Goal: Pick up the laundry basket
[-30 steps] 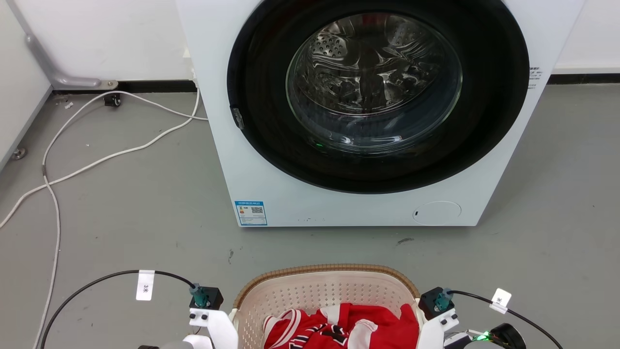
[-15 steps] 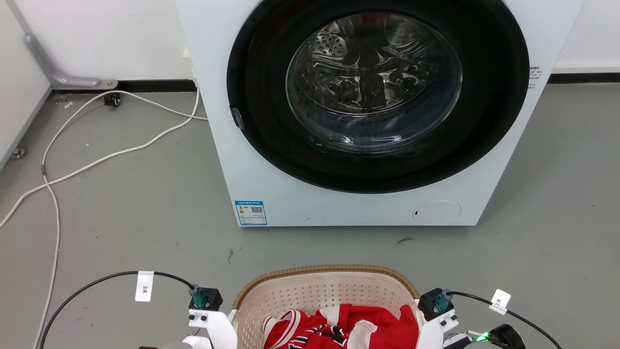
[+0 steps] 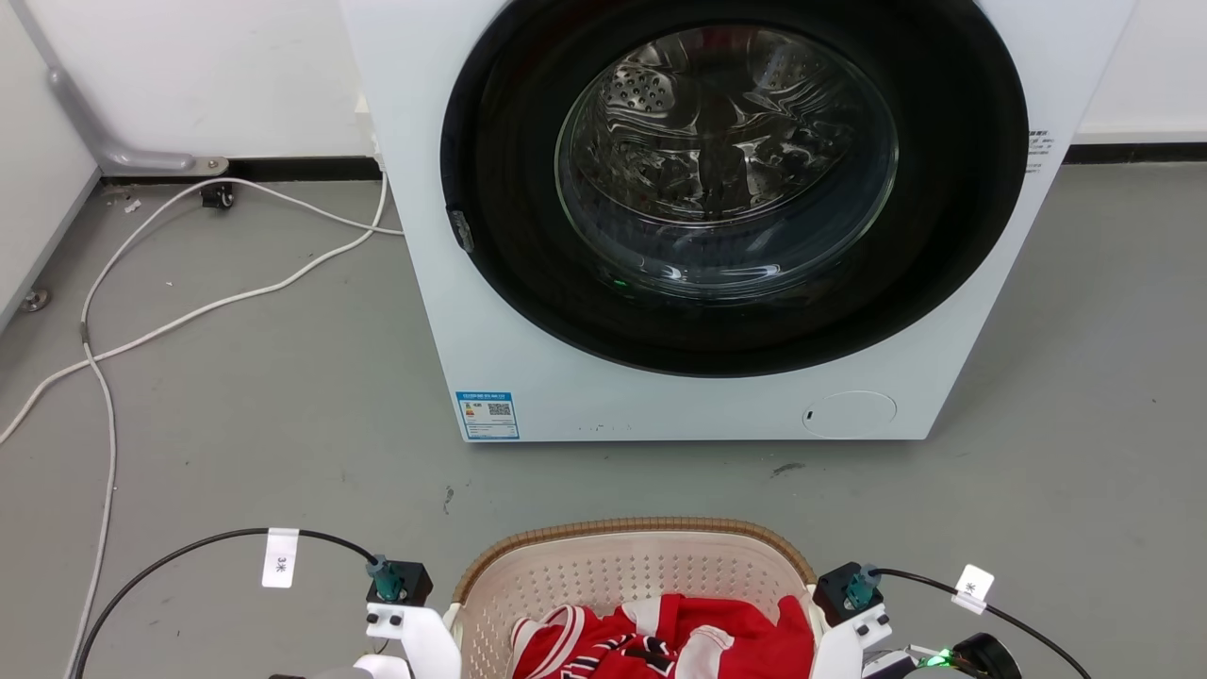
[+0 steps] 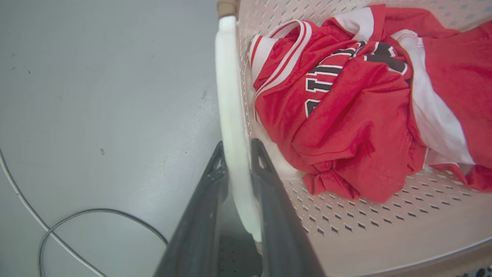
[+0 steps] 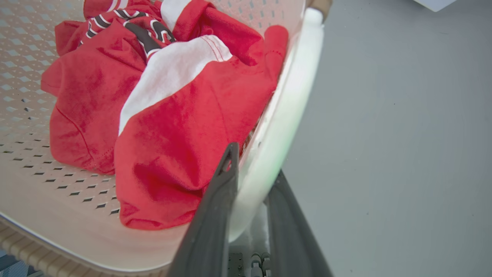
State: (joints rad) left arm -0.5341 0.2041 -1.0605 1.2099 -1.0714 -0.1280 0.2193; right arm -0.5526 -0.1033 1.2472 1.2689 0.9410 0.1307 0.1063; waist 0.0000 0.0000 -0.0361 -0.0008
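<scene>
Head view: a cream-white perforated plastic laundry basket (image 3: 636,524) with a brown woven-look rim shows at bottom centre. Bare grey floor (image 3: 283,415) lies on both sides and ahead, up to a white front-loading washing machine (image 3: 528,377). White cables (image 3: 189,316) trail well to the left. The basket's handled ends face left and right, but the frame cuts off its near part, so its long axis cannot be judged.

Left wrist view: the left hand (image 4: 238,148) is clamped on the white left handle (image 4: 228,96), beside a crumpled red-and-white jersey (image 4: 346,115).

Right wrist view: the right hand (image 5: 255,163) grips the white right handle (image 5: 296,88).
</scene>
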